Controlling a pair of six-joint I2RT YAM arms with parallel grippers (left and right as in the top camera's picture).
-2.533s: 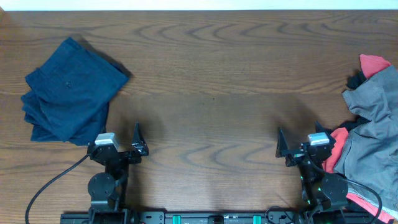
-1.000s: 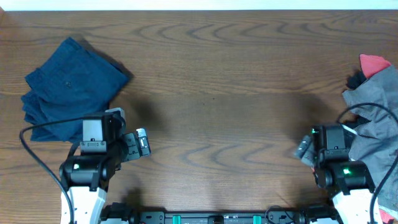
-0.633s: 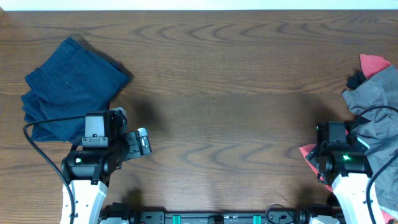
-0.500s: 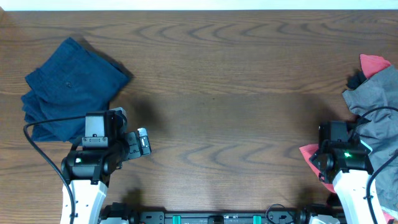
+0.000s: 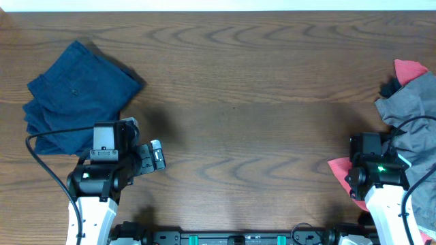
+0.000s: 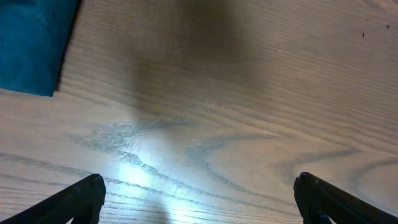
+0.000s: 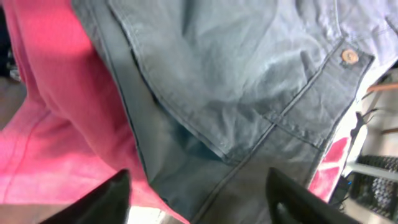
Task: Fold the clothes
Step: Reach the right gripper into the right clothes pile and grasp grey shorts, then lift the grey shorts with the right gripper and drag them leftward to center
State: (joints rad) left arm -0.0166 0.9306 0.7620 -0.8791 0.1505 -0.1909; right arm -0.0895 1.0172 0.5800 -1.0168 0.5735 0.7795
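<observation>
Folded navy shorts (image 5: 75, 95) lie at the far-left side of the wooden table (image 5: 238, 82), while grey shorts (image 7: 236, 81) sit heaped with a coral-red piece (image 7: 43, 106) at the right edge. The left gripper (image 6: 199, 202), its 2 fingers spread wide, hangs over bare wood near the navy pile. The right gripper (image 7: 205, 199), also spread, hovers close over the grey cloth, gripping nothing.

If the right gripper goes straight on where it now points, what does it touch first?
Probably the grey shorts, straight ahead of the right gripper; the coral-red garment lies to the side.
</observation>
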